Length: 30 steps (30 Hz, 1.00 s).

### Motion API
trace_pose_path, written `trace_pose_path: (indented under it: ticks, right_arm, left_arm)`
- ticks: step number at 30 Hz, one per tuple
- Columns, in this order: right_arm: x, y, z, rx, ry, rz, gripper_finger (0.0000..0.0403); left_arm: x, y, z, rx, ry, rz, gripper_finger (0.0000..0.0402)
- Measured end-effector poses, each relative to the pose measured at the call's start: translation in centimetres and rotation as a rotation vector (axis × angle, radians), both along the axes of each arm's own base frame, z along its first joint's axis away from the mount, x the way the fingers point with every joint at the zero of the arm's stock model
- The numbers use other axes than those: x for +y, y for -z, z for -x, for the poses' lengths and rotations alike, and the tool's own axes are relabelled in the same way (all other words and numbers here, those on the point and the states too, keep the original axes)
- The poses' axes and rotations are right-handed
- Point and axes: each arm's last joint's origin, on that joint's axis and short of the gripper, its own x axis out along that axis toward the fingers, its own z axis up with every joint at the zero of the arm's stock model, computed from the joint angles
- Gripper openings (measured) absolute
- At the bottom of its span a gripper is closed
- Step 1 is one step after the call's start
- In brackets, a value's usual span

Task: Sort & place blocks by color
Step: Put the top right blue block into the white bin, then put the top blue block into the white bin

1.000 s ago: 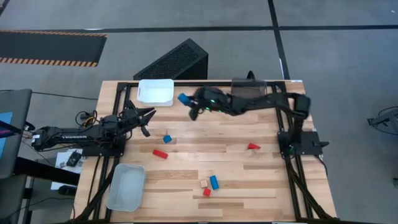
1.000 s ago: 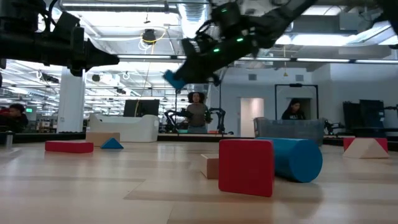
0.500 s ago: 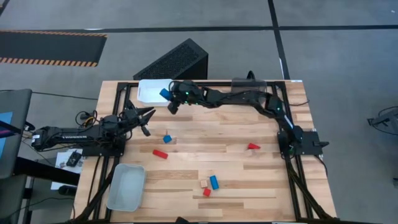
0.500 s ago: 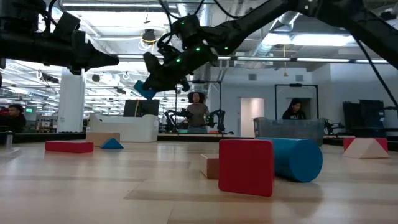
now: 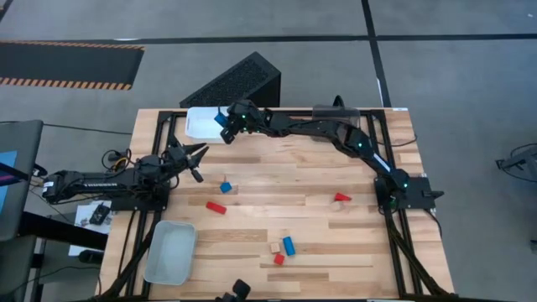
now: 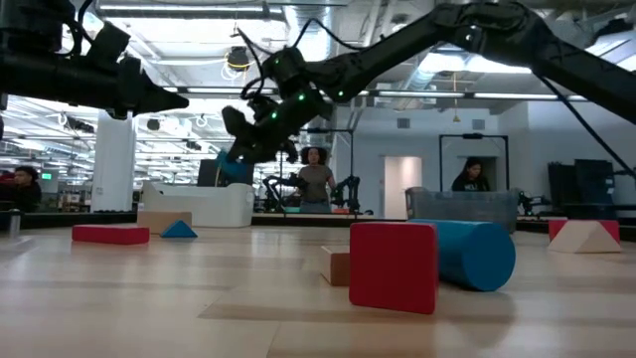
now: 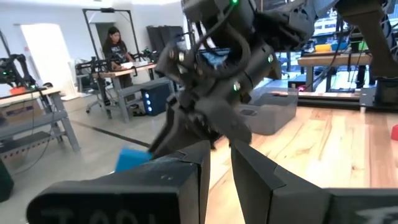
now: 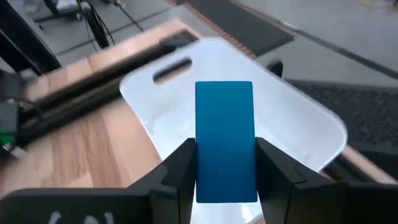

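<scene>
Wooden planks, pale and smooth, make up the counter. The right pincer is pinching a blue block, a flat bar with smooth sides, high over the near edge of the white bin. The bin is shiny plastic with rounded corners and a handle slot.

The block sits close to the rim, so if the pincer lets go now it could hit the edge and bounce out. It is slick, so it might also slip early.

The left pincer waits off to the side, pressed nearly together. A red bar and other blocks lie well away from the right pincer.
</scene>
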Motion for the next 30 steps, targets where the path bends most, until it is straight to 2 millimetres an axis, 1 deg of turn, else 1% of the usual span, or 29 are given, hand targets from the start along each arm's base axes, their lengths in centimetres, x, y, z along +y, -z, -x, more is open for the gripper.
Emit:
trace_pose_path:
  ticks: [3, 13, 17, 25, 28, 30]
  right_arm:
    - [0.01, 0.84, -0.18, 0.015, -0.002, -0.009, 0.0142]
    - [-0.5, 0.77, -0.01, 0.004, 0.019, -0.026, 0.0166]
    - [-0.43, 0.85, 0.0, 0.012, 0.017, -0.029, 0.0185]
    - [-0.43, 0.86, 0.01, 0.016, 0.015, -0.024, 0.0239]
    - [-0.45, 0.77, 0.02, 0.022, 0.006, -0.005, 0.0244]
    - [-0.16, 0.03, 0.36, 0.058, -0.014, 0.016, 0.0243]
  left_arm:
    - [0.02, 0.0, 0.01, 0.0, -0.007, 0.0, 0.0056]
    - [0.05, 0.12, 0.03, 0.011, -0.022, 0.003, 0.0056]
    - [0.08, 0.1, 0.06, 0.015, -0.037, -0.004, 0.0056]
    - [0.1, 0.4, 0.07, 0.029, -0.042, 0.024, 0.0056]
    - [0.1, 0.44, 0.07, 0.031, -0.041, 0.027, 0.0056]
    - [0.1, 0.54, 0.07, 0.039, -0.042, 0.032, 0.0056]
